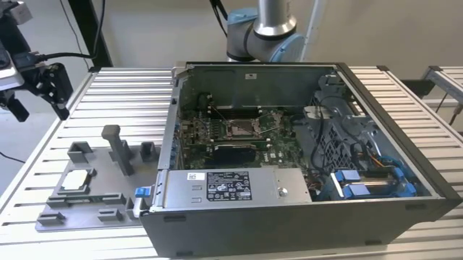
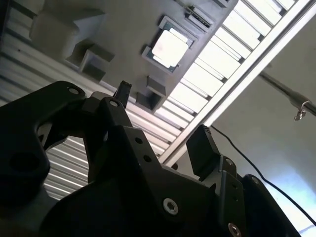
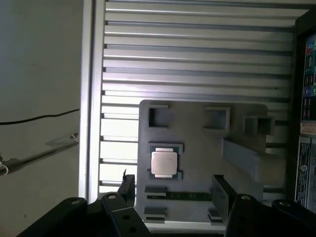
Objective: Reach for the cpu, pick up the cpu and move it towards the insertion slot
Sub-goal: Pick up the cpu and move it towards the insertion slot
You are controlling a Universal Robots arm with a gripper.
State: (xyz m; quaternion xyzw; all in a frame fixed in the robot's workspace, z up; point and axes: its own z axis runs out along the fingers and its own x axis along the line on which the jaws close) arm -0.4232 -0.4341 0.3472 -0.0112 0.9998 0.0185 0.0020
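On the slatted table, toward the exterior view's left: a grey fixture plate is lying flat. The cpu is sitting in the plate's shallow square nest, silvery face up. In the first wrist view the cpu is showing beyond the black fingers.

Gripper: black, hanging above the table's edge, apart from the cpu. Its fingers are standing spread wide and are grasping nothing.

Computer case: lid off, standing just beside the plate at the exterior view's right. The insertion slot is lying inside on the green circuit board, well apart from the cpu.
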